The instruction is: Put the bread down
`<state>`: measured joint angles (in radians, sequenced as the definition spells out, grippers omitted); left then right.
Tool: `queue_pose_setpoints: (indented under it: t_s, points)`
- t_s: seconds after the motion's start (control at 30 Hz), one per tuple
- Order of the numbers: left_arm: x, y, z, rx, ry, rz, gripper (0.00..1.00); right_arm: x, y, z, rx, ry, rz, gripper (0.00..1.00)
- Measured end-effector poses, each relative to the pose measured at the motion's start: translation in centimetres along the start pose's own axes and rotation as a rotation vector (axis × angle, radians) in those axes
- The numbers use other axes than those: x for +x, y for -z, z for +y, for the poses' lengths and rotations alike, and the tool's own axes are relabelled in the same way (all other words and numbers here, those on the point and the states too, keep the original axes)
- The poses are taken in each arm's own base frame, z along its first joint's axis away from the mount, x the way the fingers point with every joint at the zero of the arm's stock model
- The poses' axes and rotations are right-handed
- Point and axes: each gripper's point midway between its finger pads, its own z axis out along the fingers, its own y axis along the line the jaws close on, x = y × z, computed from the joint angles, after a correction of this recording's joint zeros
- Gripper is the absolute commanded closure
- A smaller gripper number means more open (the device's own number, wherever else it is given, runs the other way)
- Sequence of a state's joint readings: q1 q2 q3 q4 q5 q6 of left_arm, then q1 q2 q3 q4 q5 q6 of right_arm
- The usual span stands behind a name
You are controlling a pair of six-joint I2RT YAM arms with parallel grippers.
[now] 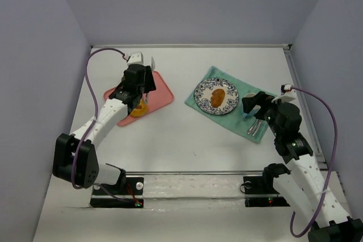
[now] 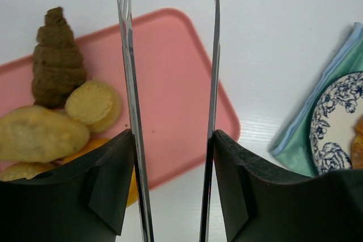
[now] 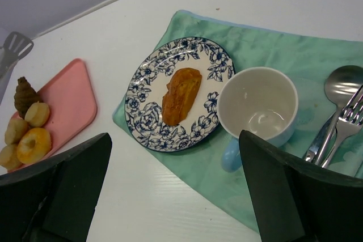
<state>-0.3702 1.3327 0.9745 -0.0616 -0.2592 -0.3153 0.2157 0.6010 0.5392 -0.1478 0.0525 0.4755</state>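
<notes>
The bread (image 1: 217,96) (image 3: 181,94), an orange-brown glossy bun, lies in the middle of the blue-flowered plate (image 1: 201,96) (image 3: 144,111); only its edge (image 2: 358,140) shows in the left wrist view. My left gripper (image 1: 144,83) (image 2: 173,140) hovers over the pink tray (image 1: 163,92) (image 2: 170,72), part open, holding a pair of metal tongs (image 2: 130,83). The blades stand apart with nothing between them. My right gripper (image 1: 253,103) (image 3: 174,140) is open and empty above the near edge of the plate and the cup.
On the tray lie a dark brown cone pastry (image 2: 57,55) and pale yellow rolls (image 2: 39,134). A green cloth (image 1: 238,120) (image 3: 238,43) carries the plate, a white-and-blue cup (image 3: 258,103), and a spoon and fork (image 3: 340,117). Grey walls enclose the table.
</notes>
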Motion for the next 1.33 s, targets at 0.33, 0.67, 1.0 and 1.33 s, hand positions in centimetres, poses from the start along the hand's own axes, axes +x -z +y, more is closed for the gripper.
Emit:
queue_pose_setpoints:
  t_s: [0.33,0.67,1.0,1.33]
  points:
    - [1.8,-10.2,-8.5,0.103,-0.057,0.065,0.34,-0.1,0.0,0.0,-0.001,0.000,-0.003,0.01]
    - [5.9,-15.8,-12.0,0.085,-0.084,0.143,0.04,-0.2,0.1,-0.1,0.005,0.000,-0.008,0.00]
    - [4.8,-14.2,-13.3,0.104,-0.088,0.126,0.01,-0.3,0.1,-0.3,0.020,-0.001,-0.017,0.00]
    - [-4.3,0.1,-15.4,0.295,0.012,-0.147,0.01,-0.9,0.6,-1.1,0.068,-0.031,-0.049,0.00]
